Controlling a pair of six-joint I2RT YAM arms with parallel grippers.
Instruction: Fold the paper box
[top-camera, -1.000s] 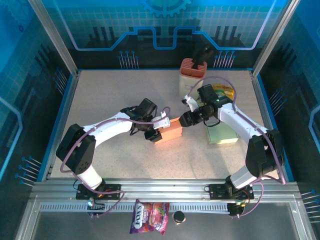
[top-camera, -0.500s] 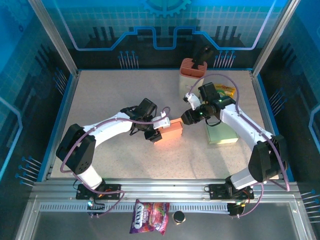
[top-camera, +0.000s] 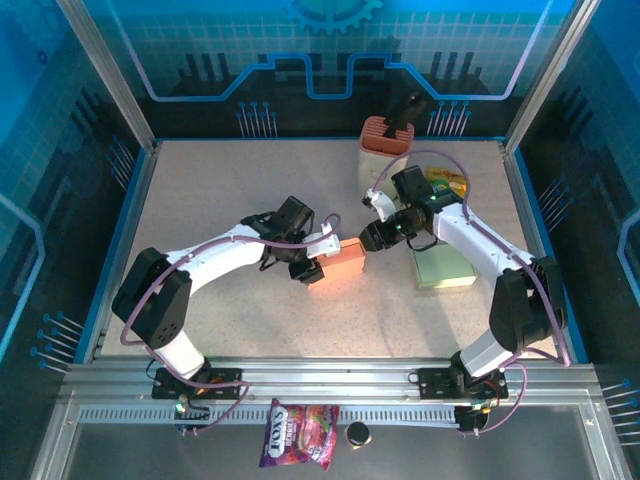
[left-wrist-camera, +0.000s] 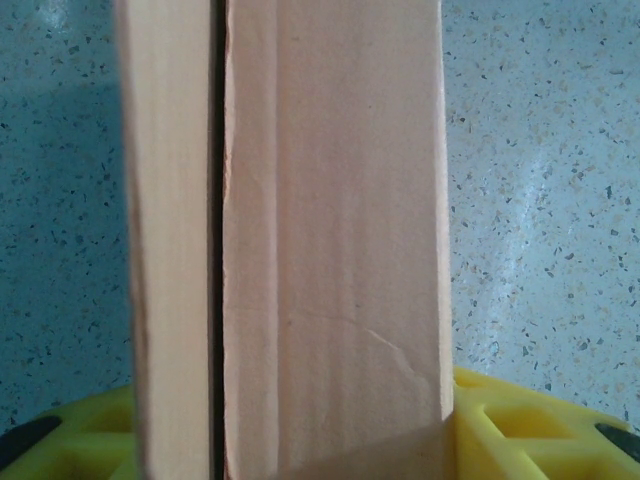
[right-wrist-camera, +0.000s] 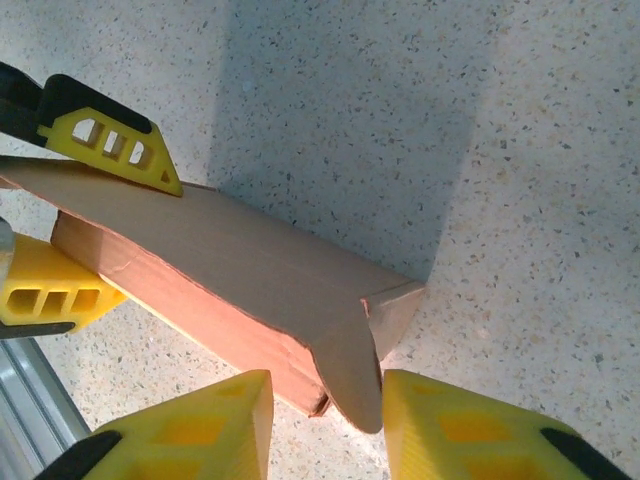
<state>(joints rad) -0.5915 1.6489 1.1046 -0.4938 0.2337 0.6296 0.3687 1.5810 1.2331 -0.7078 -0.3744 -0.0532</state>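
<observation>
The paper box (top-camera: 341, 263) is an orange-brown carton lying on the table's middle. My left gripper (top-camera: 316, 256) is shut on its left end. In the left wrist view the paper box (left-wrist-camera: 330, 230) stands between the yellow fingers (left-wrist-camera: 530, 420), with a dark slit between body and lid. My right gripper (top-camera: 368, 240) is at the box's right end. In the right wrist view the rounded end flap (right-wrist-camera: 350, 385) hangs between the open jaws of my right gripper (right-wrist-camera: 328, 425), close to the right finger (right-wrist-camera: 470, 430) and apart from the left one. The left gripper's fingers (right-wrist-camera: 110, 140) clamp the far end.
A pale green pad (top-camera: 443, 268) lies under my right arm. An orange container (top-camera: 386, 140) with a black item stands at the back, and a yellow packet (top-camera: 447, 183) is beside it. A candy bag (top-camera: 298, 433) and a black cap (top-camera: 357, 434) lie on the front rail.
My right gripper's jaws have narrowed around the box's right end flap, and the right wrist has shifted slightly. The left arm and the box have stayed put.
</observation>
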